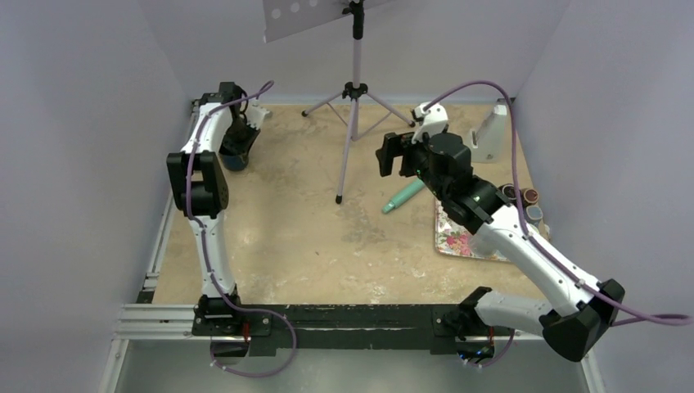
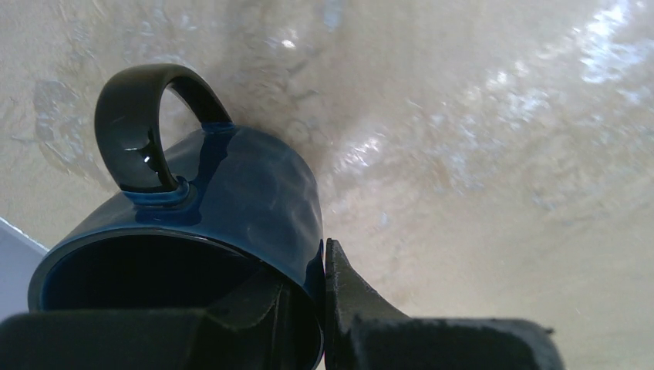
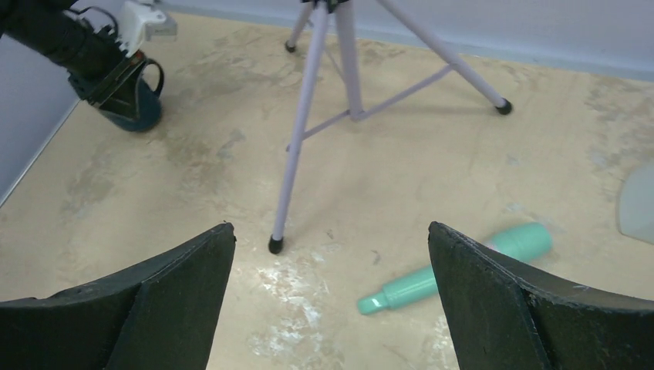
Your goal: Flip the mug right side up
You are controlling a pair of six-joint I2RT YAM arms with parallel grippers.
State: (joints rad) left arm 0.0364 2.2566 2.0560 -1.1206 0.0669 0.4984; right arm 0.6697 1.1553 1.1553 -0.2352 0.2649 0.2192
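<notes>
clamping the rim of the mug (image 2: 231, 193), left tool (image 2: 308, 281); right tool (image 3: 332, 227) wide, well apart

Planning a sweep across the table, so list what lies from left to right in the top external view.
In order: dark blue glazed mug → lilac metal tripod stand → teal plastic bottle lying on its side → floral-patterned flat tray.

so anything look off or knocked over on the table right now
The mint bottle lies on its side near the floral tray instead of standing. The blue mug in the left gripper looks tilted, its rim pinched between the jaws. Nothing spilled or broken shows.
</notes>
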